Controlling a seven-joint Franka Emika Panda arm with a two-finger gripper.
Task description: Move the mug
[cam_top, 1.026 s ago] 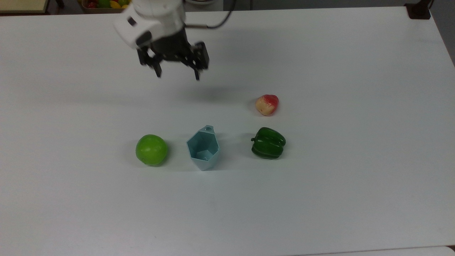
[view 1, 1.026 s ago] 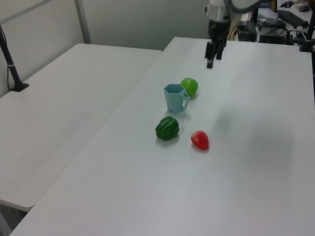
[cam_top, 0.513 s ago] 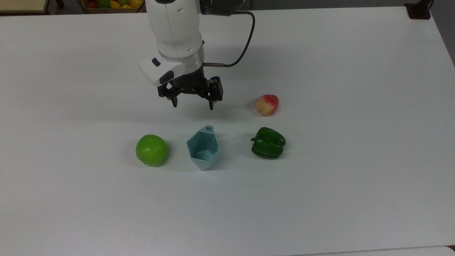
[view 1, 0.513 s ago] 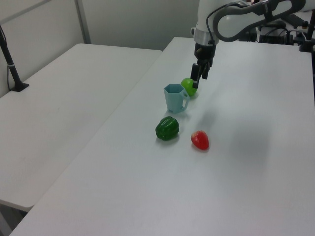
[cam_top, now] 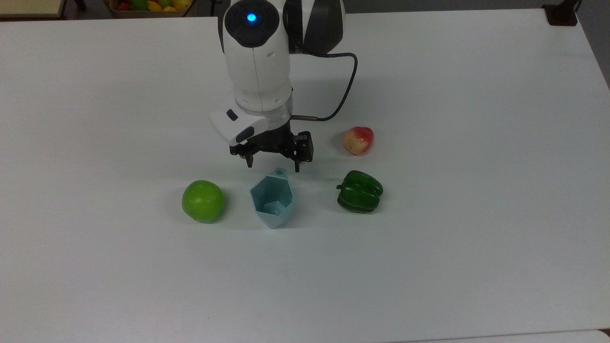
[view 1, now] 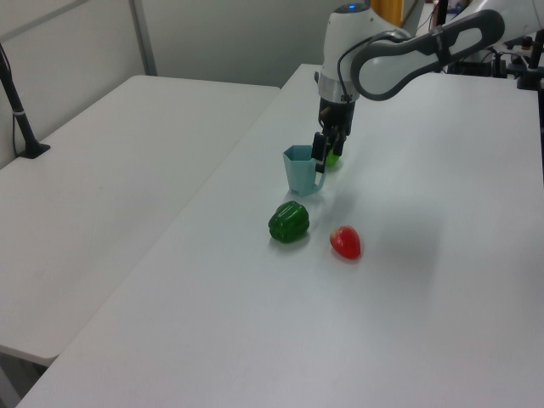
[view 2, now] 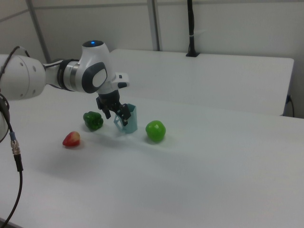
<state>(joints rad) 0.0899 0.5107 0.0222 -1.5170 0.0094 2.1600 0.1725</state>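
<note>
Standing upright near the middle of the white table (cam_top: pixel 429 267), the pale blue plastic mug with a faceted hexagonal rim (cam_top: pixel 272 200) is seen in a row, with a round green apple (cam_top: pixel 203 200) to the top view's left and a dark green bell pepper (cam_top: pixel 360 191) to the top view's right, each well apart from it. Its small tab handle with a hole (cam_top: pixel 279 172) is pointed away from the near edge, toward the arm. Just behind the handle the black two-finger pincer (cam_top: pixel 272 164) is held open and empty, its jaws spread to either side of the tab (whether it hangs above the handle or level with it cannot be judged). Further back a red and yellow peach-like fruit (cam_top: pixel 358 140) lies beside the pepper.

A grasp on the thin tab is judged risky: the light mug could be tipped or pushed if a finger meets the rim on the descent, and a closure slightly off the tab could let it pivot or slip out.
</note>
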